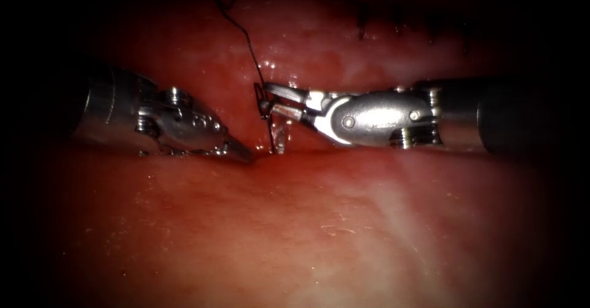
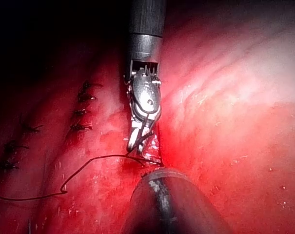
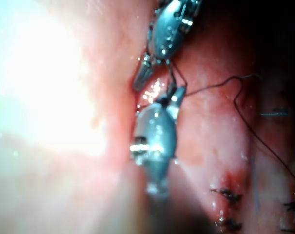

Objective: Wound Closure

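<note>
The tissue (image 1: 344,222) is wet with red fluid, and its cut (image 1: 319,151) runs across the endoscope view. My right tool (image 1: 265,101) comes in from the right with its jaws shut on the dark thread. From there the thread runs down and enters the tissue at the cut. Black thread (image 1: 246,40) rises from the right tool's jaws toward the far side. My left tool (image 1: 241,154) is shut and holds nothing, its tip resting on the tissue just left of the thread. The right tool (image 2: 135,142) and the thread (image 2: 88,163) also appear in the left wrist view.
Several finished stitches (image 2: 81,112) sit along the closed part of the cut, also seen as stitches (image 3: 230,196) in the right wrist view. Loose thread (image 3: 245,122) trails over the tissue beside them. The left tool (image 3: 143,77) lies close to the right tool (image 3: 177,95).
</note>
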Tool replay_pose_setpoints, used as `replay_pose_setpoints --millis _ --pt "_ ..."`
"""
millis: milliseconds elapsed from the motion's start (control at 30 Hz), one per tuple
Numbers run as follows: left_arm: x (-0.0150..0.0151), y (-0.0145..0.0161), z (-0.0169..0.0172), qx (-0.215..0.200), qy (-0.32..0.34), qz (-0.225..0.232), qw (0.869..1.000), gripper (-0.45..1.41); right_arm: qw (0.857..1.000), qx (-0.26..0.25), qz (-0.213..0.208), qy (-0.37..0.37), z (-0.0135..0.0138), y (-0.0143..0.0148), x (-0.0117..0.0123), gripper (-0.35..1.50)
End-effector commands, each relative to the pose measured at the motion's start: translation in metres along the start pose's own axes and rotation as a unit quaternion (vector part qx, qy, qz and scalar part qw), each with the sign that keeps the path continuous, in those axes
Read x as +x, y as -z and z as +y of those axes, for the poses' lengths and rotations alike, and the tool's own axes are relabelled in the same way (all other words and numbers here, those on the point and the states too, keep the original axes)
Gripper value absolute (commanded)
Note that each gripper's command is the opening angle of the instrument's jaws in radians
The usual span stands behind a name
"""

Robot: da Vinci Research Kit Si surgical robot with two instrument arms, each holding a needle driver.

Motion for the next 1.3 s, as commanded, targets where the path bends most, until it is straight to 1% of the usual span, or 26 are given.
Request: replay_pose_setpoints --millis 33,100,133,167,300,400,500,600,833,1000,1067,1133,1233,1300 --pt "0.0004 -0.0004 0.0003 0.002 -0.001 0.002 1.000 -0.45 1.000 -0.003 -0.002 -0.008 -0.0001 -0.0007 -0.0005 -0.35" --pt "0.0007 0.0003 0.0010 0.003 -0.004 0.005 1.000 -0.45 1.000 -0.005 -0.004 -0.011 0.0001 -0.0006 -0.0007 -0.35" --pt "0.0009 0.0007 0.0019 0.003 -0.009 0.005 1.000 -0.45 1.000 -0.009 -0.008 -0.017 0.0004 -0.0003 -0.0009 -0.35" --pt "0.0009 0.0007 0.0019 0.003 -0.009 0.005 1.000 -0.45 1.000 -0.009 -0.008 -0.017 0.0004 -0.0003 -0.0009 -0.35" --pt "0.0015 0.0008 0.0040 0.004 -0.013 0.009 1.000 -0.45 0.999 -0.023 -0.013 -0.044 0.0009 -0.0002 -0.0010 -0.35" --pt "0.0023 0.0004 0.0053 -0.004 -0.014 0.023 1.000 -0.45 0.998 -0.027 -0.017 -0.062 0.0009 -0.0002 -0.0011 -0.35" --pt "0.0033 -0.0005 0.0058 -0.008 -0.011 0.046 0.999 -0.45 0.996 -0.031 -0.021 -0.080 0.0012 -0.0002 -0.0011 -0.35" --pt "0.0037 -0.0013 0.0058 -0.005 -0.013 0.049 0.999 -0.45 0.994 -0.037 -0.026 -0.100 0.0015 -0.0001 -0.0012 -0.35" --pt "0.0024 -0.0022 0.0051 -0.002 -0.020 0.049 0.999 -0.45 0.989 -0.029 -0.028 -0.140 0.0017 -0.0001 -0.0017 -0.35" --pt "0.0012 -0.0029 0.0055 0.001 -0.025 0.048 0.999 -0.45 0.985 -0.027 -0.029 -0.169 0.0022 0.0000 -0.0019 -0.35" --pt "0.0006 -0.0031 0.0059 0.000 -0.028 0.049 0.998 -0.45 0.978 -0.034 -0.038 -0.203 0.0022 0.0000 -0.0020 -0.35" --pt "0.0004 -0.0031 0.0061 0.000 -0.029 0.049 0.998 -0.45 0.975 -0.049 -0.062 -0.207 0.0021 -0.0001 -0.0019 -0.35" --pt "0.0004 -0.0031 0.0063 -0.002 -0.029 0.049 0.998 -0.45 0.972 -0.066 -0.071 -0.213 0.0020 -0.0001 -0.0019 -0.35" --pt "0.0004 -0.0031 0.0066 -0.002 -0.029 0.049 0.998 -0.45 0.971 -0.064 -0.075 -0.219 0.0018 -0.0001 -0.0018 -0.35"
